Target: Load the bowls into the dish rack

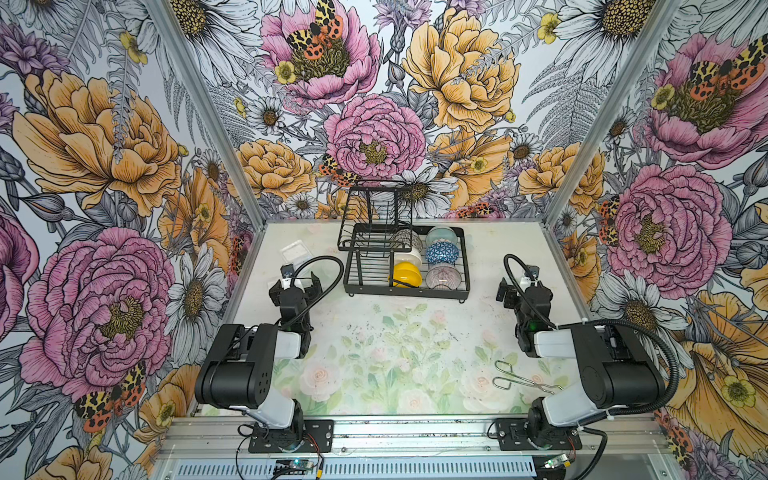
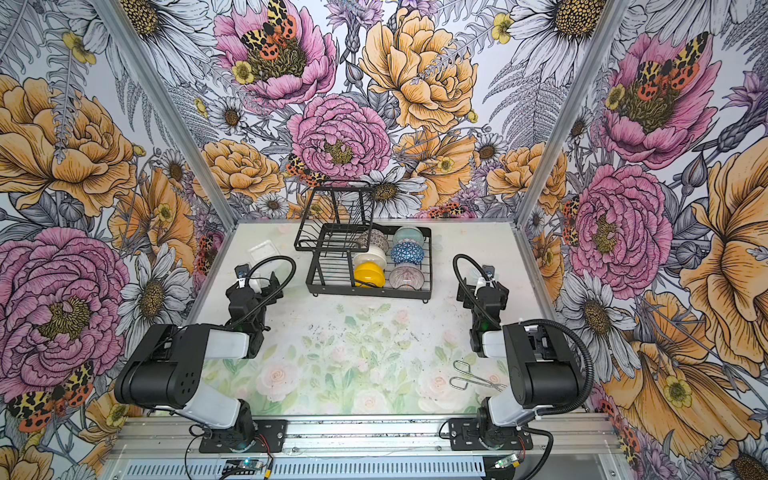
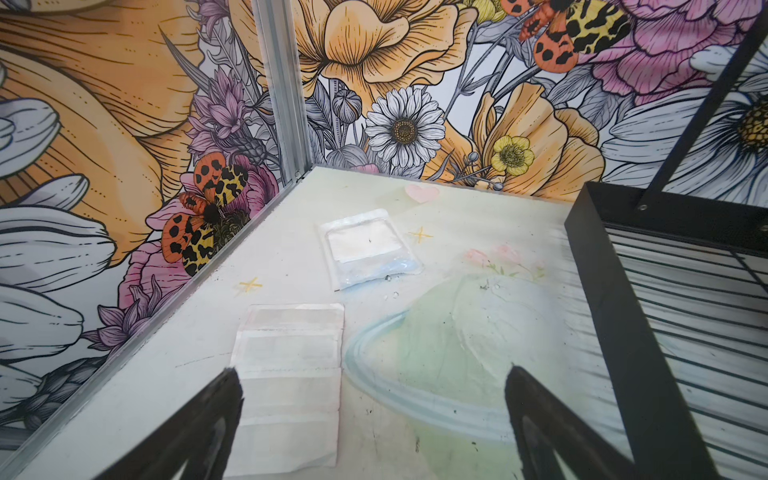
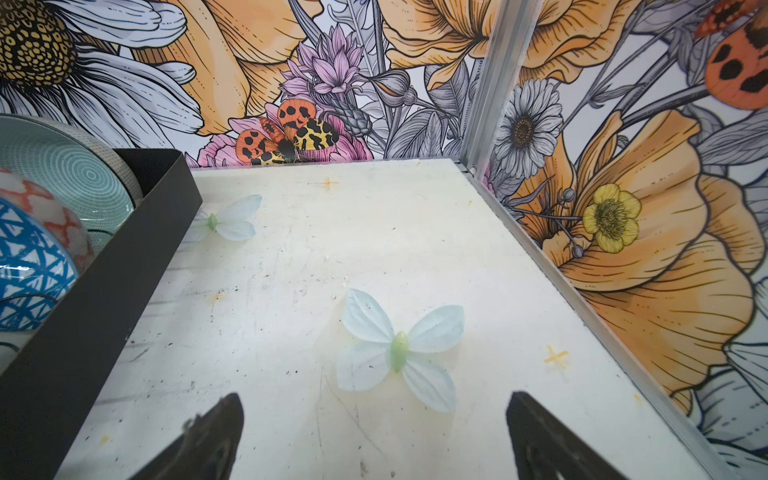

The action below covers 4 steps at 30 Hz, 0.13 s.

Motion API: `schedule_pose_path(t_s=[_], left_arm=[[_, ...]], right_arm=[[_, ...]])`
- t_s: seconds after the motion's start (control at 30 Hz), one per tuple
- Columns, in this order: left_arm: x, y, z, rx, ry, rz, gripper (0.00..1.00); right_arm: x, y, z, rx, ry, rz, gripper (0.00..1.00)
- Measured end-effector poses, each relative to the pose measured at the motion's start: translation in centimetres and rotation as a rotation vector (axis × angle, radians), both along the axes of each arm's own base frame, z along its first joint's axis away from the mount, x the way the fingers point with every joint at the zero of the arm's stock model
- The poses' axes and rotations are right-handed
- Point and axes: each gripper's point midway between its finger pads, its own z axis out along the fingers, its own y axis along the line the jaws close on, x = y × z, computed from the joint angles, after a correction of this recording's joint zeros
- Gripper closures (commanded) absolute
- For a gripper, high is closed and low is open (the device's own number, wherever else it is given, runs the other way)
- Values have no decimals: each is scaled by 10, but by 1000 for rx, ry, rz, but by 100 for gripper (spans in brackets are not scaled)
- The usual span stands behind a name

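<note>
Six bowls stand on edge in the dish rack, with both grippers spread wide and empty beside it.

The bowls fill the right part of the rack's lower tier in two rows: mosaic, cream and yellow, then teal, blue-triangled and mauve. The left gripper hangs off the rack's left front corner and the right gripper off its right, neither touching. The right wrist view shows the teal bowl's spiral. The wire tongs, well in front of the rack, appear only in both top views.
</note>
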Motion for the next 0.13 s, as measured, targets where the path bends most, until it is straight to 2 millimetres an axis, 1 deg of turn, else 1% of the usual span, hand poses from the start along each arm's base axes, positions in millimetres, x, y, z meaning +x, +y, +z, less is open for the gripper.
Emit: schedule_pose_path(t_s=[0.13], left_arm=[[0,0,0,0,0,0,1]], right_arm=[[0,0,0,0,0,0,0]])
